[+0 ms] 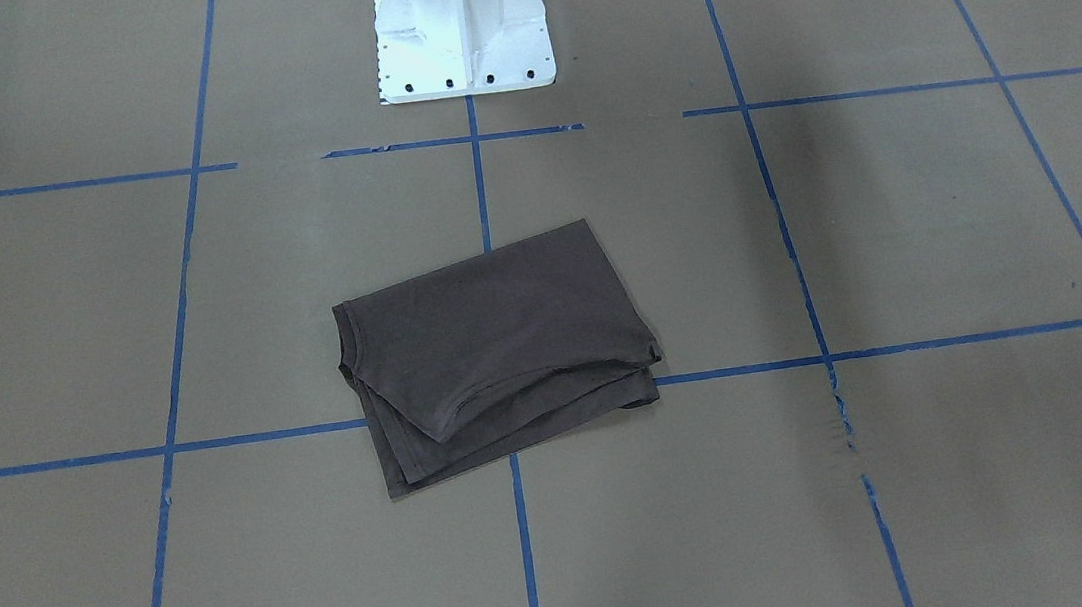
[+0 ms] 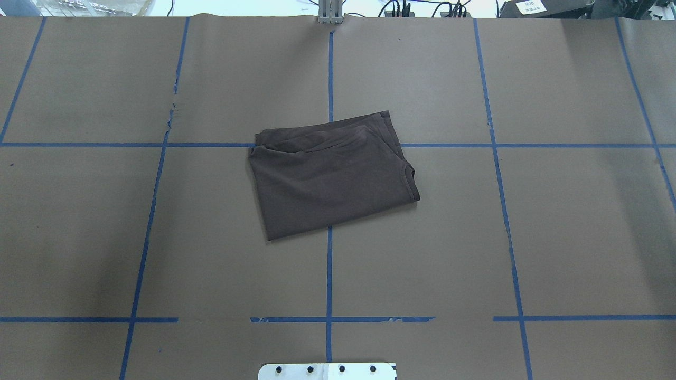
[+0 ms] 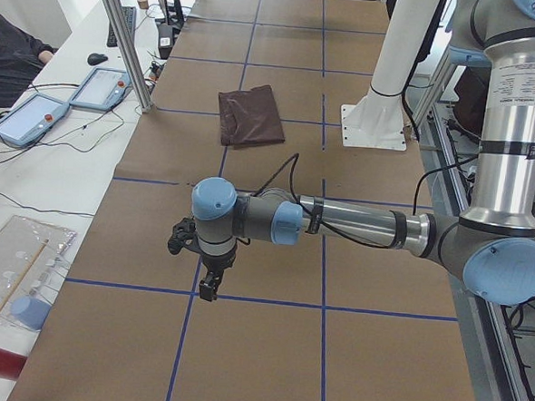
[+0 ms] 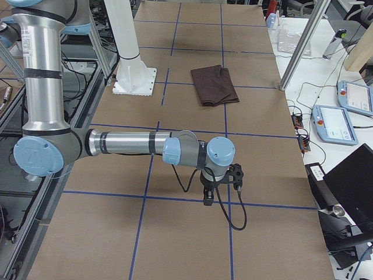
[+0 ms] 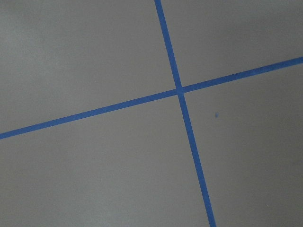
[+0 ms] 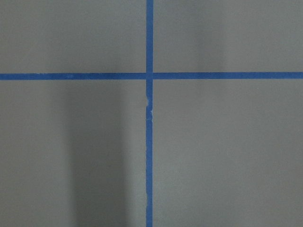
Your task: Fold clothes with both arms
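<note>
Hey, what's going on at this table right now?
The brown T-shirt lies folded into a rectangle near the middle of the table, with nothing touching it. The left arm and right arm reach out over bare paper at opposite ends, far from the shirt. The left gripper and right gripper hang above blue tape lines; whether they are open or shut cannot be told.

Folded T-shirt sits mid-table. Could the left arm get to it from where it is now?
Probably yes: the left gripper hangs over bare table paper, well apart from the dark brown T-shirt, and nothing lies on the table between them.
</note>
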{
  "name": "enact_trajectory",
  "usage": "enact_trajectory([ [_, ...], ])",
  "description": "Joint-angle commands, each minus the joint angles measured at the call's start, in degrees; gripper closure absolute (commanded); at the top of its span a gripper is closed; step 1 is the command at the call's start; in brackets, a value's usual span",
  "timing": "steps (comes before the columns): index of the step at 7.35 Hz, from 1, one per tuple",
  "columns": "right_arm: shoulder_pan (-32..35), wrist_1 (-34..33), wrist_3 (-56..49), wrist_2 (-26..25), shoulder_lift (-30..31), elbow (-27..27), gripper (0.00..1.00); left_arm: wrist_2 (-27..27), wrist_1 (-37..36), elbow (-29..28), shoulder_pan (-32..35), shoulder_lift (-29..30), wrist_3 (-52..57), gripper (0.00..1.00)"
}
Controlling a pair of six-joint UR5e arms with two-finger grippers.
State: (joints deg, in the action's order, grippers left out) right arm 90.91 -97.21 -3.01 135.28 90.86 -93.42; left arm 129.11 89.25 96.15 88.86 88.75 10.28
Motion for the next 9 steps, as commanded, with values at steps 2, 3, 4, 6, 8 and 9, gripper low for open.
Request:
enact_trajectory([
  [2,0.6,0.1,0.0,0.5,0.5,-0.1,0.0,0.0,0.1,0.0,0.1,-0.1,0.0,0.0],
  [3,0.6,0.2,0.0,0.4,0.3,-0.1,0.0,0.0,0.1,0.0,0.1,-0.2,-0.1,0.0],
  [4,0.6,0.2,0.0,0.4,0.2,-0.1,0.0,0.1,0.1,-0.1,0.1,-0.2,-0.3,0.0],
  [6,0.6,0.2,0.0,0.4,-0.1,-0.1,0.0,0.1,0.0,-0.6,0.1,-0.2,-1.3,0.0],
  [8,0.9,0.2,0.1,0.3,-0.2,-0.1,0.0,0.2,0.0,-0.4,0.1,-0.2,-6.9,0.0],
  [9,0.9,0.2,0.1,0.3,-0.1,-0.1,0.0,0.1,0.0,-0.6,0.1,-0.2,-8.9,0.0],
])
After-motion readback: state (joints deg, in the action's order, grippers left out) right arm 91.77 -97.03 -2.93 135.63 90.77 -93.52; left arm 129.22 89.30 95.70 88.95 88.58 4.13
